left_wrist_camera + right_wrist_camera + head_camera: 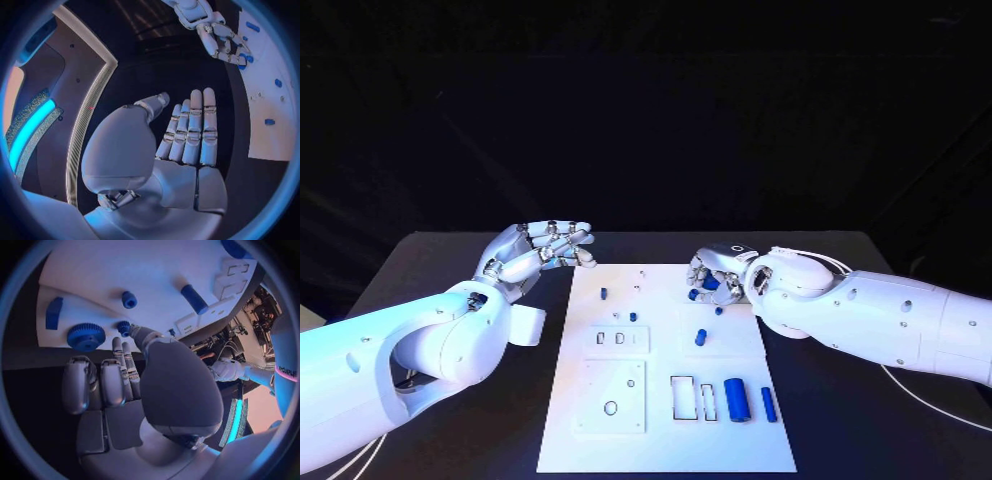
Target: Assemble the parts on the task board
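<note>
The white task board [661, 440] lies in the middle of the black table. My right hand [721, 275] is over its far right edge, where thumb and fingertips meet on a small blue gear [124, 328] standing on the board beside a larger blue gear [85, 336]. My left hand [538, 250] hovers over the table by the board's far left corner, its fingers [194, 125] slightly bent and close together with nothing in them. A thick blue cylinder [734, 398] and a thinner blue rod [769, 403] lie at the board's near right. Small blue pegs [603, 294] [701, 337] dot the middle.
Two raised white blocks [615, 395] [617, 340] sit on the board's left half, and rectangular slots [685, 397] lie beside the cylinder. A blue block [54, 313] lies near the larger gear. A white cable [935, 400] runs over the table at the right.
</note>
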Controlling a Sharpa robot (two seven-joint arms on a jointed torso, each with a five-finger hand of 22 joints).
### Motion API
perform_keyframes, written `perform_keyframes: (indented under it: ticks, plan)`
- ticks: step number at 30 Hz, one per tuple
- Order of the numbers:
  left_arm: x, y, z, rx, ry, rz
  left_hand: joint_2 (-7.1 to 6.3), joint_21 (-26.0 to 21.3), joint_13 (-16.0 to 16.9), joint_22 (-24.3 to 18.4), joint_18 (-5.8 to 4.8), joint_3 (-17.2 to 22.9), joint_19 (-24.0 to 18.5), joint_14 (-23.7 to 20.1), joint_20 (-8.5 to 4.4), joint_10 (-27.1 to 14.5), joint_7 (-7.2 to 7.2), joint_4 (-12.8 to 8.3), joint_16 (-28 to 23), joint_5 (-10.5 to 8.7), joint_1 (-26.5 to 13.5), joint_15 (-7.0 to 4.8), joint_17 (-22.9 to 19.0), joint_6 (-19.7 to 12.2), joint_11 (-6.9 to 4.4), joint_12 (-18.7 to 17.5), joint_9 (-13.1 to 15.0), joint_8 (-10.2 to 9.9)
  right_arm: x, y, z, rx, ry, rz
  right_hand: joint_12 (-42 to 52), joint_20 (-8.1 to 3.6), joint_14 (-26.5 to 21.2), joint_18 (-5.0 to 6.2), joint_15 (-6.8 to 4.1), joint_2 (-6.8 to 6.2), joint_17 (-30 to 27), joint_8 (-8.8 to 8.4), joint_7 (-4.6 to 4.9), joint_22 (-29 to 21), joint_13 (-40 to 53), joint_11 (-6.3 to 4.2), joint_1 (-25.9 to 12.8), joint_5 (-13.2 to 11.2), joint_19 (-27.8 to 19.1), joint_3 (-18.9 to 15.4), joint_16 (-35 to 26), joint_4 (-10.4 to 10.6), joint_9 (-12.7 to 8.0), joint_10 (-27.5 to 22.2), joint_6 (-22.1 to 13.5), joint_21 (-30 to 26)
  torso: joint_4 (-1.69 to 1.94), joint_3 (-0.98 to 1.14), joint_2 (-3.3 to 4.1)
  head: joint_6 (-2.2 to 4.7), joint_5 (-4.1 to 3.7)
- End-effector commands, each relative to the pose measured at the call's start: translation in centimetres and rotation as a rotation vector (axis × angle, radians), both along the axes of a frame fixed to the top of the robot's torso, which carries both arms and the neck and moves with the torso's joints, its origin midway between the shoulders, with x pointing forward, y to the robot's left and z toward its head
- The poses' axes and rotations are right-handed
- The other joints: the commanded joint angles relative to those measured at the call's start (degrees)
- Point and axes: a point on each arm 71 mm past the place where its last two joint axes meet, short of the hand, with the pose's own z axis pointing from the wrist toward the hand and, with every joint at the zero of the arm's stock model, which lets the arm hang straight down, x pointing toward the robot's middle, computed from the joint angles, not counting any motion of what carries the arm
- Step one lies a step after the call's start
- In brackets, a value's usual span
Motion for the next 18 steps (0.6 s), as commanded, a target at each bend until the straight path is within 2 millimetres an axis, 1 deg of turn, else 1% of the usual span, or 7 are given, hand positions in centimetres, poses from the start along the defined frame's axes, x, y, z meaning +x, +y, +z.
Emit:
perform_keyframes:
  ticks: [1, 11, 18]
  plan:
    - [-0.03, -0.17, 0.17, -0.006, -0.007, -0.021, 0.04, 0.4, 0.1, 0.1, 0.42, 0.4, -0.6, -0.4, 0.0, 0.3, -0.15, -0.1, 0.3, -0.3, -0.7, -0.16, 0.0, 0.2, 0.05, -0.2, 0.1, 0.4, -0.02, 0.18, -0.21, -0.032, 0.01, 0.008, 0.3, 0.07, 3.3, -0.48, 0.03, 0.11, 0.1, 0.35, 0.07, 0.3, 0.1, -0.04, 0.6, 0.3, 0.5, 0.2, 0.4, 0.3, 0.1, -0.1, -0.4, 0.5, 0.18, -0.02, 0.05, 0.01, -0.05]
    - [0.02, -0.17, 0.14, -0.007, -0.005, -0.024, 0.19, 1.0, 0.1, 0.4, 0.41, 0.6, -0.9, -0.7, -0.03, 0.3, -0.12, -0.3, 0.7, -0.34, -0.7, -0.16, 0.6, 0.2, 0.06, -0.4, 0.1, 0.4, 0.14, 0.36, -0.42, -0.041, 0.016, 0.002, 0.3, 0.17, 3.4, -0.82, -0.06, 0.53, 0.9, 0.65, 0.09, 2.3, 0.1, -0.1, 0.8, 0.9, 1.2, 0.9, 1.3, 0.6, 0.6, 0.4, 0.0, 2.1, 0.41, -0.08, 0.16, -0.04, -0.1]
    - [0.02, -0.22, 0.14, -0.008, -0.004, -0.029, 0.19, 1.0, 0.1, 0.4, 0.41, 0.6, -0.9, -0.7, -0.03, 0.3, -0.12, -0.3, 0.7, -0.34, -0.7, -0.16, 0.6, 0.2, 0.06, -0.4, 0.1, 0.4, 0.25, 0.33, -0.63, -0.053, 0.025, -0.005, 0.3, 0.25, 3.4, -1.02, -0.09, 0.78, 1.2, 0.93, 0.13, 3.4, 0.1, -0.09, 0.8, 1.4, 1.6, 1.5, 1.8, 0.7, 0.9, 0.5, 0.3, 2.9, 0.54, -0.1, 0.18, -0.26, -0.16]
